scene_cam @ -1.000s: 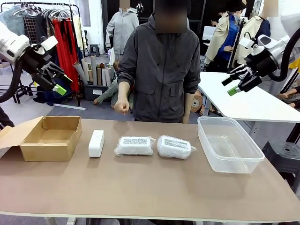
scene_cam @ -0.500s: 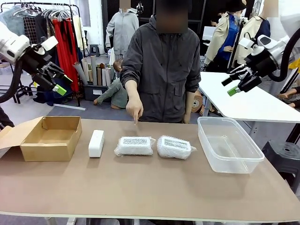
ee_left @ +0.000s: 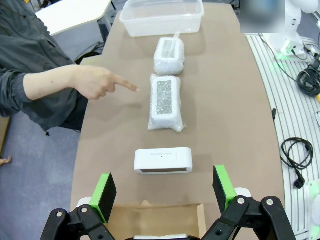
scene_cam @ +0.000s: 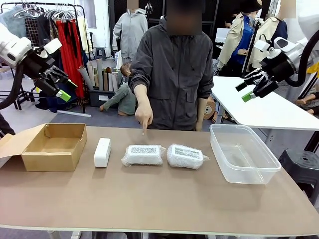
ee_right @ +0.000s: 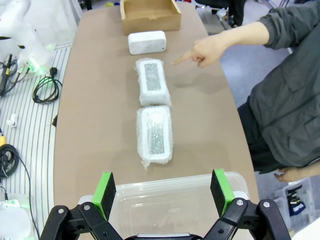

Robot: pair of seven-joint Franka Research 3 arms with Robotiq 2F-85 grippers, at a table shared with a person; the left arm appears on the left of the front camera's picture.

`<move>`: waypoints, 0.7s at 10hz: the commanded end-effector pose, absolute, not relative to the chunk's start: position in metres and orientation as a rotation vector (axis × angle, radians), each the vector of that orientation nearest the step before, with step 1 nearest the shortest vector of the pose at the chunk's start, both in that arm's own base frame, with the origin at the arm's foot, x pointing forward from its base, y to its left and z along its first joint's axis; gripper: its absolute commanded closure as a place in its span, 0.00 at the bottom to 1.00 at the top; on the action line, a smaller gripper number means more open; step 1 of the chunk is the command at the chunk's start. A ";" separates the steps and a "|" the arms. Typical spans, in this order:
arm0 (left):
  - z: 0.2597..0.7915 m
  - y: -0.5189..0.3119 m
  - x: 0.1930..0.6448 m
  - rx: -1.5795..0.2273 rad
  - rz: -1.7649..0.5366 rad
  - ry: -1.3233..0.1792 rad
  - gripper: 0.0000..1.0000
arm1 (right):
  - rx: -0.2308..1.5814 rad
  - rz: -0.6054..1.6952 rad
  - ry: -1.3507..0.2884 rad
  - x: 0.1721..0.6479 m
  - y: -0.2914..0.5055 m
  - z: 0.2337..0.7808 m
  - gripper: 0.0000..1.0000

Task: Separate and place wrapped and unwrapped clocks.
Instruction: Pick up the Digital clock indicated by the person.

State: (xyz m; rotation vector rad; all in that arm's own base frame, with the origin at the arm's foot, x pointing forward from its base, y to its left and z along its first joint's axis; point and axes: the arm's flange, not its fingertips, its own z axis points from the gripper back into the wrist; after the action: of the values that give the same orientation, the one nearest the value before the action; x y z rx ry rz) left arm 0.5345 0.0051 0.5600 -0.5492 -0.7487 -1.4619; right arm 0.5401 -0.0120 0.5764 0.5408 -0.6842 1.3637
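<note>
Sorting not yet begun: bare white clock (scene_cam: 102, 152), first wrapped clock (scene_cam: 143, 155) and second wrapped clock (scene_cam: 185, 156) lie on the counter (scene_cam: 149, 209) between cardboard box (scene_cam: 50, 162) and clear tub (scene_cam: 251, 177), both empty, while left end effector (scene_cam: 65, 88) and right end effector (scene_cam: 244, 91) hang raised with jaws spread, holding nothing

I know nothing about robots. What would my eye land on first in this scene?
A person's hand points down at the far edge of the table, just behind the left wrapped clock. That clock lies mid-table between the right wrapped clock and a bare white clock. A cardboard box sits at the left end and a clear tub at the right, with the left gripper and right gripper open high above them.
</note>
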 end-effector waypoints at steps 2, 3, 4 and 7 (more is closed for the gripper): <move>0.561 0.006 0.534 -0.547 -1.460 -0.751 0.00 | 0.541 1.366 -0.685 0.540 -0.011 0.577 0.00; 0.561 0.006 0.534 -0.547 -1.460 -0.751 0.00 | 0.541 1.366 -0.685 0.540 -0.011 0.577 0.00; 0.561 0.006 0.534 -0.547 -1.460 -0.751 0.00 | 0.541 1.366 -0.685 0.540 -0.011 0.577 0.00; 0.561 0.006 0.534 -0.547 -1.460 -0.751 0.00 | 0.541 1.366 -0.685 0.540 -0.011 0.577 0.00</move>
State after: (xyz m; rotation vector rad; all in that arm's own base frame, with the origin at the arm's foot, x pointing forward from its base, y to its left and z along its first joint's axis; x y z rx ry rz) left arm 0.5345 0.0051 0.5600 -0.5491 -0.7487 -1.4619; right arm 0.5401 -0.0120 0.5764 0.5408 -0.6842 1.3637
